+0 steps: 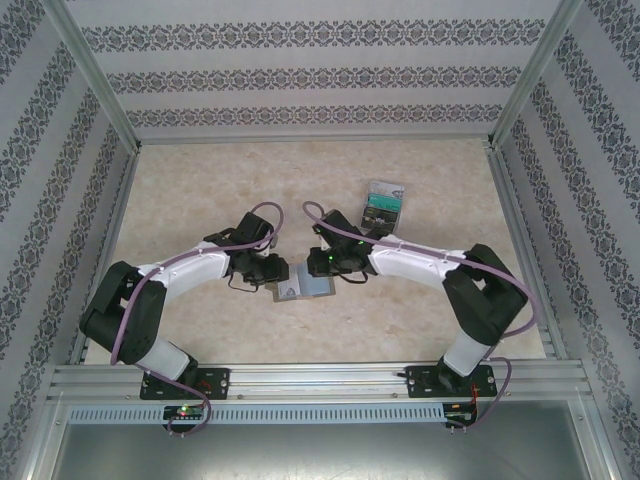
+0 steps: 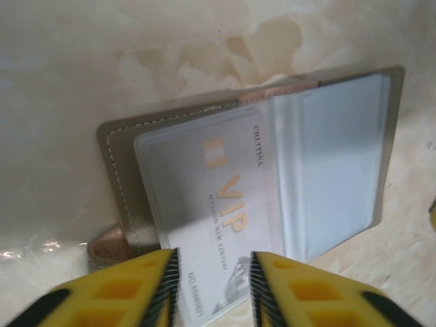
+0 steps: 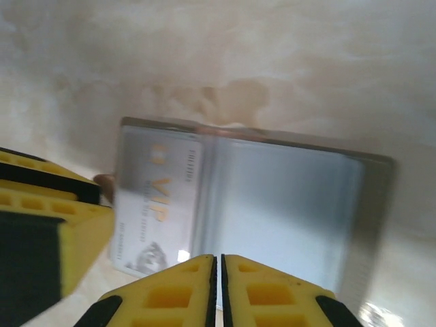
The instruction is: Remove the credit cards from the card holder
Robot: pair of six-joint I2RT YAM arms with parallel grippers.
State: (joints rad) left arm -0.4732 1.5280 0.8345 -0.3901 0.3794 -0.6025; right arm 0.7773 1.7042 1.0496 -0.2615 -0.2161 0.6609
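The card holder (image 2: 114, 163) is grey-brown outside with pale stitching and pale blue-grey inside, its card (image 2: 225, 204) silvery-white with gold "VIP" lettering, the desk (image 1: 200, 190) marbled beige, and the left pincer (image 2: 212, 279) and right pincer (image 3: 219, 279) yellow and black.

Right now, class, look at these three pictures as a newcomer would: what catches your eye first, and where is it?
A silver VIP card with gold lettering lies in one half of the open card holder, at the middle of the table. The left gripper has its yellow fingers apart over the card's near end; the right gripper is shut at the holder's edge. A clear plastic case lies back right.
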